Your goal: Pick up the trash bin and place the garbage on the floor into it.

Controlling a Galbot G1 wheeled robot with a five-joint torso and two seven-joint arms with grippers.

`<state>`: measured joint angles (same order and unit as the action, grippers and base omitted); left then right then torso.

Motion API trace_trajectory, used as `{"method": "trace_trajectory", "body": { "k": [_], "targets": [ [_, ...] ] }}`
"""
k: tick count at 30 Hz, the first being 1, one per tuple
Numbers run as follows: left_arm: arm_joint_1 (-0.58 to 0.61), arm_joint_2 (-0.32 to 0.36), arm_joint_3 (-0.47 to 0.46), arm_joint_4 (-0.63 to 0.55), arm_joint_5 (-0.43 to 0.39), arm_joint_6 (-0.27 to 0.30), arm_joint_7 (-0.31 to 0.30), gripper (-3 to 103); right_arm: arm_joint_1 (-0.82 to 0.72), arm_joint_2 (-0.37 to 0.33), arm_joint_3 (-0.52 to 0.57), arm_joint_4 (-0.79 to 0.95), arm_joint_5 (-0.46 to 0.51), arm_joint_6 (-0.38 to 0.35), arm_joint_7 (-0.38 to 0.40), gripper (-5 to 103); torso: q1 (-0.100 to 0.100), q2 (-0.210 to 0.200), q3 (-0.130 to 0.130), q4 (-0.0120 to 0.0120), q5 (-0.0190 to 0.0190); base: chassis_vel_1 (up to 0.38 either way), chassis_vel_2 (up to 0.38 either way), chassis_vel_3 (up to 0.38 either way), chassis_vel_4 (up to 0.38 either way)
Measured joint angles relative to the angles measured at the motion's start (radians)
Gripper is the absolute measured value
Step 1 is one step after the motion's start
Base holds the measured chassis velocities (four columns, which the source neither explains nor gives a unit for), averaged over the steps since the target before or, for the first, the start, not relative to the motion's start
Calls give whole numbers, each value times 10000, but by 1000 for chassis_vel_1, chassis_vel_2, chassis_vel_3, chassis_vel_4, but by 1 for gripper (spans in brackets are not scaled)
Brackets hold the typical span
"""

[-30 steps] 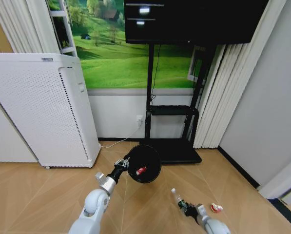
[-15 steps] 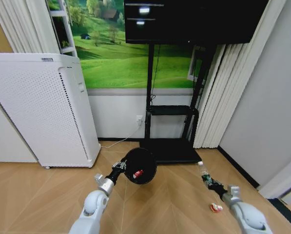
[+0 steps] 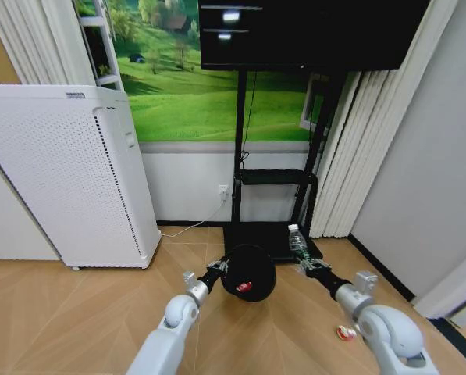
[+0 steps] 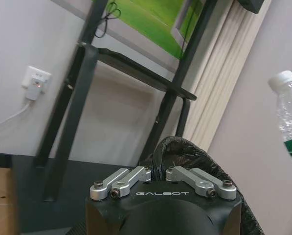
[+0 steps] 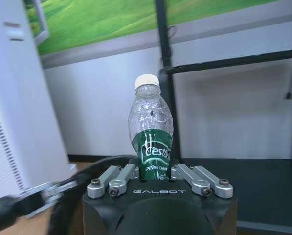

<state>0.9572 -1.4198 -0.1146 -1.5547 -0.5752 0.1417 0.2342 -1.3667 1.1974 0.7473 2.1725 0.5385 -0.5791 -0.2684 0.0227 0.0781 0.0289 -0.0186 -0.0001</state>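
Holding the bin (image 3: pixel 249 271) by its rim at lower centre of the head view, your left claw (image 3: pixel 217 269) is clamped on the mesh edge, mouth tilted toward the camera, with a red piece (image 3: pixel 244 286) already lying inside. Your right claw (image 3: pixel 306 264) is clamped on the bottle (image 3: pixel 297 239), just right of the bin and a little above it, cap up.

Watch the gap: the bottle sits beside the rim, not over the mouth, so letting go here would likely drop it on the floor (image 3: pixel 76 320). With the bin tilted this far, a bottle that lands on the lip could bounce out, and the red piece could slide out too. A one-sided rim grip may also let the bin swing if the bottle knocks it.

One red-white scrap (image 3: pixel 345 333) lies on the floor at lower right, near your right arm; a low sweep could kick it away.
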Motion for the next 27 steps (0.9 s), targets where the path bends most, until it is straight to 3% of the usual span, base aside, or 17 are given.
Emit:
{"method": "trace_trajectory", "body": {
  "k": [8, 11, 16, 18, 19, 21, 22, 27],
  "targets": [
    [-179, -240, 386, 65, -18, 25, -99, 7, -230, 177, -1054, -461, -870, 397, -204, 20, 0, 0, 0, 0, 1, 0, 0, 0, 0],
    [-148, -260, 441, -17, -5, 37, -112, 7, -171, 335, -1282, -740, -1216, 531, -213, 25, 0, 1, 0, 0, 3, 0, 0, 0, 0],
    [-87, -235, 458, -166, 8, 48, -113, 7, -84, 445, -1445, -1092, -1540, 693, -217, 41, 0, 0, 0, 1, 1, 0, 0, 0, 0],
    [-44, -167, 449, -278, 6, 63, -112, 7, -71, 448, -1358, -1136, -1551, 708, -242, 51, 0, 1, 0, 0, 1, 0, 0, 0, 0],
    [-44, -167, 449, -278, 6, 63, -112, 7, -71, 448, -1358, -1136, -1551, 708, -242, 51, 0, 1, 0, 0, 1, 0, 0, 0, 0],
    [-6, -114, 416, -347, 15, 64, -111, 7, -70, 416, -1228, -1107, -1493, 727, -255, 62, 0, 0, 0, 0, 0, 0, 0, 0, 0],
    [-6, -114, 416, -347, 15, 64, -111, 7, -70, 416, -1228, -1107, -1493, 727, -255, 62, 0, 0, 0, 0, 0, 0, 0, 0, 0],
    [49, -110, 368, -438, 94, 66, -108, 7, -96, 362, -1044, -1007, -1412, 815, -228, 85, 0, 0, 0, 0, 1, 0, 0, 0, 0]
  ]
}}
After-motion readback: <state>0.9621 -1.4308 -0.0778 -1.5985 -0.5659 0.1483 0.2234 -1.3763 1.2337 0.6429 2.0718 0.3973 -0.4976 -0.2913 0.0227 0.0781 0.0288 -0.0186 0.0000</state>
